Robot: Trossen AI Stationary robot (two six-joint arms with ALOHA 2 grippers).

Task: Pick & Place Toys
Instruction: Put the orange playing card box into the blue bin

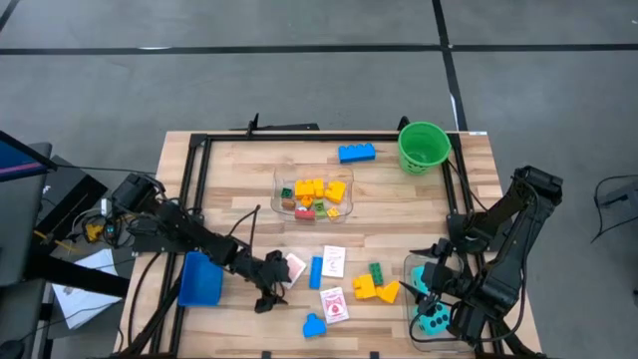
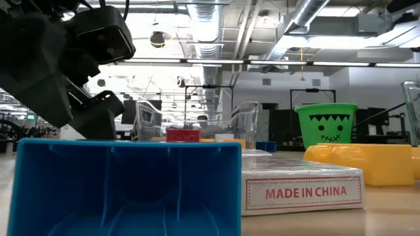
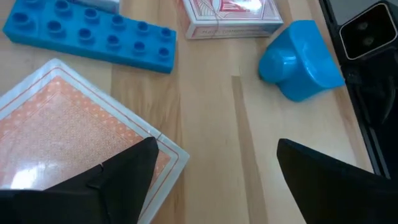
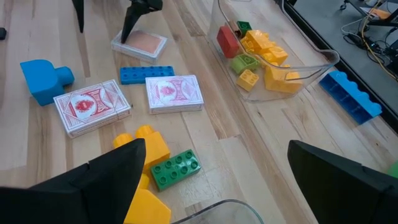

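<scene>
**Left gripper hovering open beside a card pack**

The left gripper (image 1: pixel 267 296) is reaching low over the table's front, jaws spread wide and holding nothing, one finger (image 3: pixel 109 180) overlapping the orange-backed card pack (image 3: pixel 68 130). A long blue brick (image 3: pixel 93 36) and a blue rounded toy (image 3: pixel 300 59) are lying just beyond. The right gripper (image 1: pixel 431 299) is waiting wide open and empty above a clear tub (image 1: pixel 436 321) holding the teal dice (image 1: pixel 436 317). More bricks are sitting in the central clear tub (image 4: pixel 280 68).

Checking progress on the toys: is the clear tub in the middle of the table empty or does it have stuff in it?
Not empty. The clear tub holds yellow, red and green bricks.
</scene>
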